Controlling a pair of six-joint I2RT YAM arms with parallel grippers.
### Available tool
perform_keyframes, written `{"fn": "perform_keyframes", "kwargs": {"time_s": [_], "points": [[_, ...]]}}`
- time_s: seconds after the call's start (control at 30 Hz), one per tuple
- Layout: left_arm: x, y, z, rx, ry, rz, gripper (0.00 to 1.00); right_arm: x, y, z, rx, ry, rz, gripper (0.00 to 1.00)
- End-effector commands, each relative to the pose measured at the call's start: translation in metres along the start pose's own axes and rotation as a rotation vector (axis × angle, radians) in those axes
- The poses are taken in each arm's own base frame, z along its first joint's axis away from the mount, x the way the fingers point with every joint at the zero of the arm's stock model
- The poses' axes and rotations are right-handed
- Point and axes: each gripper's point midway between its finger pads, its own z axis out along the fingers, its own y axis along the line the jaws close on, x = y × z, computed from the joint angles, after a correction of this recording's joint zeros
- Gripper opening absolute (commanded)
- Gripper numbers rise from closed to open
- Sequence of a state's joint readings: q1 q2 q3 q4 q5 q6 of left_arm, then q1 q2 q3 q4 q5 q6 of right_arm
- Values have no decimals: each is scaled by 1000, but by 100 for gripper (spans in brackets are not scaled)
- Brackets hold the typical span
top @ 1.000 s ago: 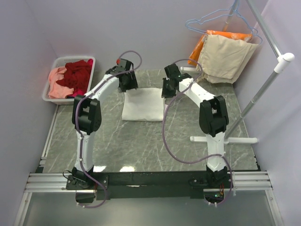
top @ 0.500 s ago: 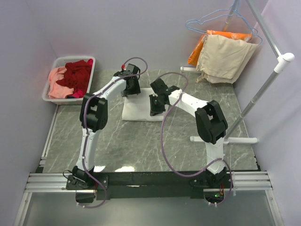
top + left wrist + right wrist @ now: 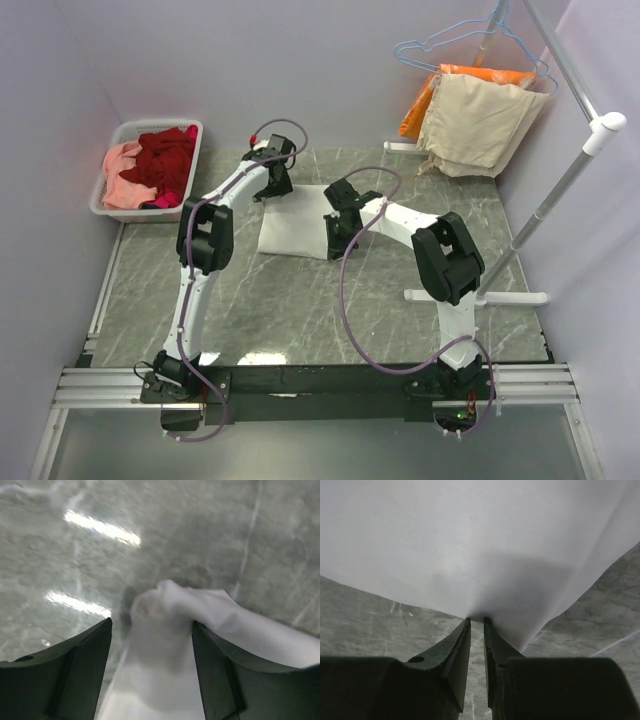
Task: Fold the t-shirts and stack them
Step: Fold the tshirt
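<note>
The white t-shirt (image 3: 292, 228) lies folded in a rectangle on the grey marble table; no print shows. My left gripper (image 3: 277, 184) hangs over its far left corner. In the left wrist view this gripper (image 3: 151, 625) is wide open, with the bunched white corner (image 3: 170, 630) between the fingers. My right gripper (image 3: 338, 236) is at the shirt's right edge. In the right wrist view it (image 3: 476, 619) is slightly open at that edge of the white fabric (image 3: 470, 545). Dark red (image 3: 167, 160) and salmon pink (image 3: 122, 182) t-shirts lie in the basket.
A white basket (image 3: 160, 124) stands at the far left of the table. A garment rack with a white pole (image 3: 560, 190) and base foot (image 3: 475, 296) stands on the right. A beige cloth (image 3: 480, 125) and an orange cloth (image 3: 422, 100) hang from it.
My right gripper has moved left and nearer, covering the shirt's right edge. My left arm has come down at the shirt's far left corner.
</note>
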State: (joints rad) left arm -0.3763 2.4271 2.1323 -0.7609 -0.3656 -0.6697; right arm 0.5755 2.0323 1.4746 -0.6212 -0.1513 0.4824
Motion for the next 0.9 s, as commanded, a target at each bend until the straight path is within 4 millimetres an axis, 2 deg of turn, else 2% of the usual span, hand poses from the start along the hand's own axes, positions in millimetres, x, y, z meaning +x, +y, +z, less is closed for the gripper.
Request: {"fn": "perform_keyframes", "kwargs": {"time_s": [0.0, 0.1, 0.33, 0.5, 0.57, 0.6, 0.63, 0.67, 0.7, 0.73, 0.77, 0.83, 0.87], "points": [[-50, 17, -3, -35, -125, -95, 71, 14, -12, 11, 35, 47, 17, 24], [-56, 19, 1, -43, -137, -87, 71, 20, -15, 15, 46, 67, 20, 23], [-45, 19, 19, -48, -97, -66, 71, 23, -17, 18, 54, 84, 21, 22], [-47, 36, 14, -110, -113, -59, 71, 11, -15, 4, 64, 36, 20, 21], [-61, 48, 3, -134, -144, -89, 71, 2, -11, -9, 54, -9, 12, 21], [-60, 54, 2, -144, -143, -103, 71, -1, -10, -14, 51, -25, 10, 21], [-73, 59, -10, -135, -167, -132, 71, -5, -10, -20, 54, -49, 7, 21], [-81, 60, -15, -115, -183, -154, 72, -14, -2, -32, 24, -95, -1, 22], [-80, 61, -17, -96, -178, -149, 71, -17, -1, -37, 19, -119, -3, 23], [-95, 61, -32, -50, -205, -165, 71, -22, -2, -43, 25, -150, 2, 24], [-101, 54, -39, 1, -213, -167, 71, -31, 4, -56, -3, -204, 4, 28], [-112, 51, -59, 42, -240, -145, 72, -35, 7, -65, -20, -248, 6, 31], [-114, 49, -64, 57, -243, -138, 72, -44, 13, -79, -50, -300, 10, 41]]}}
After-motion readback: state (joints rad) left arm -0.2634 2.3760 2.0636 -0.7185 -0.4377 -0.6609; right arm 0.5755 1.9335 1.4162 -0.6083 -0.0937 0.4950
